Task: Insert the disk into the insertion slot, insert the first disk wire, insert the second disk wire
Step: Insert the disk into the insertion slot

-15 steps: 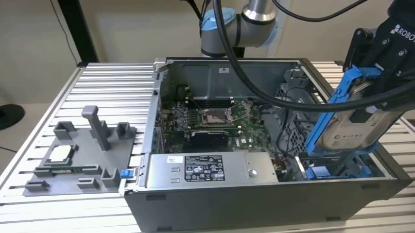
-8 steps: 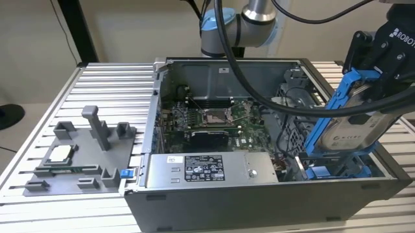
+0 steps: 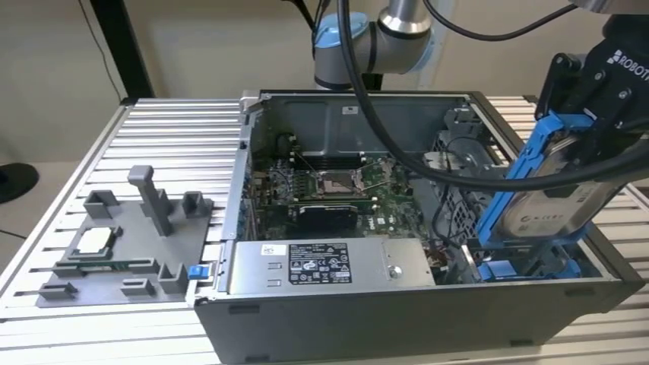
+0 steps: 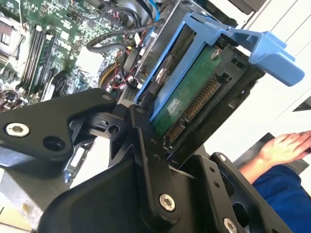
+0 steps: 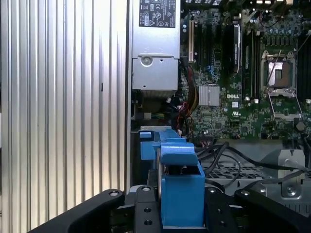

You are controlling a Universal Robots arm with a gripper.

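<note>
Disk (image 3: 552, 201) hangs in the gripper (image 3: 580, 114), jaws clamped on its blue frame, over the case's (image 3: 406, 319) front corner at the exterior view's right. Its long axis stands steeply tilted, upper end leaning toward the exterior view's right, lower end down at the slot (image 3: 512, 270) below the jaws. Rails (image 3: 548, 266) and the case wall hide that lower end, so I cannot tell whether it sits between the rails. Which black cables (image 5: 228, 151) in the first wrist view are the disk wires is unclear.
</note>
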